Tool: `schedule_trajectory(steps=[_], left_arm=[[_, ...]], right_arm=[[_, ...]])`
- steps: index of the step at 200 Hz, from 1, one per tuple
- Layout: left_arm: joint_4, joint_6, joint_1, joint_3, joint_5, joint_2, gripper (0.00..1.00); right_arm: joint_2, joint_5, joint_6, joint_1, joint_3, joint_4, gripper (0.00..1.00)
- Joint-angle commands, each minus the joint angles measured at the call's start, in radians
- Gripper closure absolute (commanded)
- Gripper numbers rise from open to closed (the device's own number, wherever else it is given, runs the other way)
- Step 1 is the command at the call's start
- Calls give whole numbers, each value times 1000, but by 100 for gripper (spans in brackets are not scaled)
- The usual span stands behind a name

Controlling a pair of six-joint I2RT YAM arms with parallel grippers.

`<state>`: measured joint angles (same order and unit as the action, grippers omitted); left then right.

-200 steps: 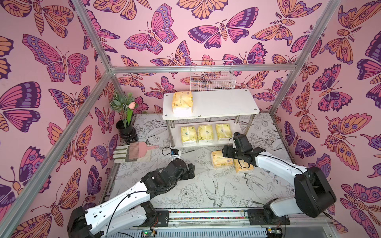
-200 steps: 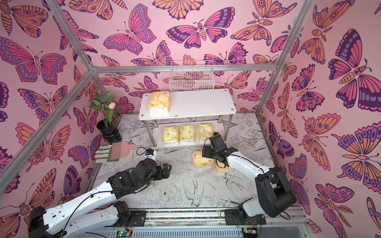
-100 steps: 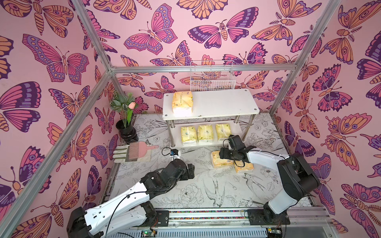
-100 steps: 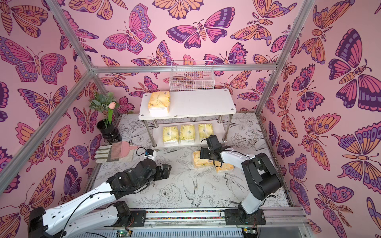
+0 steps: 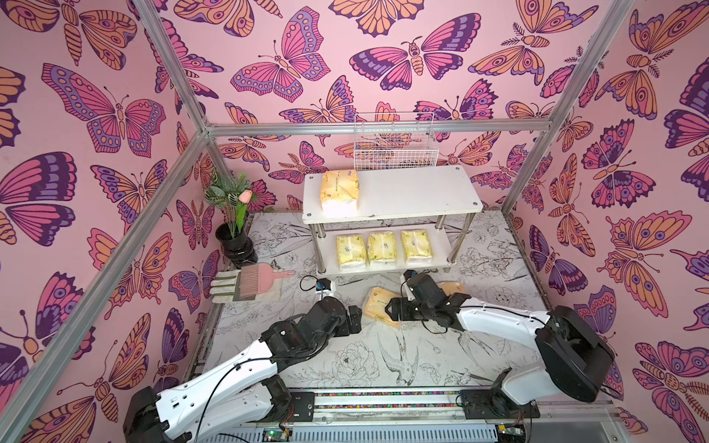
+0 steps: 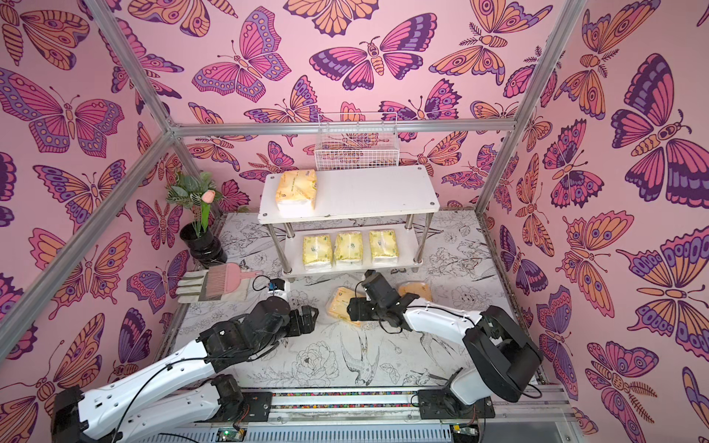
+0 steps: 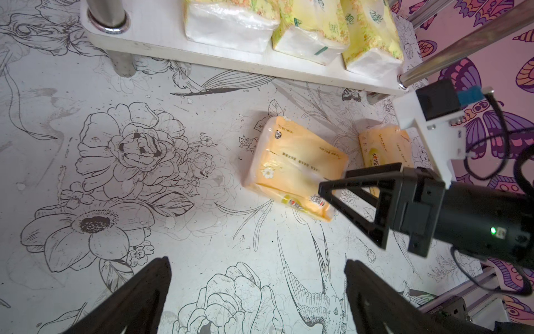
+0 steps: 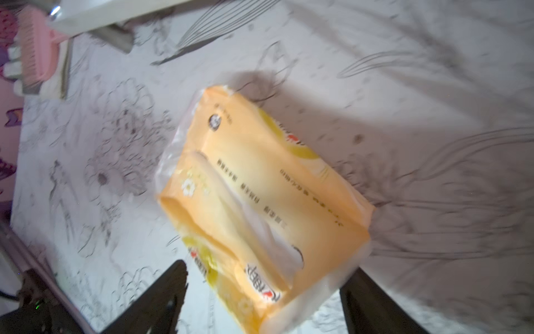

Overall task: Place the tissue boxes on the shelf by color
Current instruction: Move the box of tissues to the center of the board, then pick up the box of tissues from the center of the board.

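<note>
Dropping from beside the white two-tier shelf, R gripper now straddles one end of the orange-yellow plastic-wrapped tissue pack lying on the flower-print table, jaws spread, not clamped. L gripper unmoved, jaws apart, empty.

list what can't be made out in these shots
- second orange tissue pack: both top views, mostly behind the right arm
- print on the nearer orange tissue pack: right wrist view, motion blur
- rear of the shelf's lower board: top views, covered by its upper board
</note>
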<state>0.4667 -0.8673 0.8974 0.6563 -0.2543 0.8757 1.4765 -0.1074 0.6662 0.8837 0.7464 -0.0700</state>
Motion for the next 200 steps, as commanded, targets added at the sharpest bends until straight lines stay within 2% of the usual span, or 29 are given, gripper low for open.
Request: schedule_trajectory(steps=[1,26,35,64,97,131,156,200], left_arm=[[0,-29,5,-28,3,-15,0],[1,-82,4,-60,-19,-23,0],[-3,-101,3,-72,-25,-22,0],[-50,-120,-28,-102,17,6,0],[-194,-132,-166,-145,189,62,0],[-357,-141,-284,-162,361,150,0],[-450,-162,-313,-167,421,227,0],[-510,-206,-330,-171,434,329,0]], right_arm=[[-38,1,90,68,9,30,15],[-87,109,60,54,5,-40,12],[-94,106,35,24,5,-51,12],[-60,-38,-31,-96,10,0,11],[18,-225,-56,-177,21,91,11],[102,-398,-27,-204,22,210,12],[174,-453,13,-205,11,294,13],[235,-489,102,-204,-57,443,14]])
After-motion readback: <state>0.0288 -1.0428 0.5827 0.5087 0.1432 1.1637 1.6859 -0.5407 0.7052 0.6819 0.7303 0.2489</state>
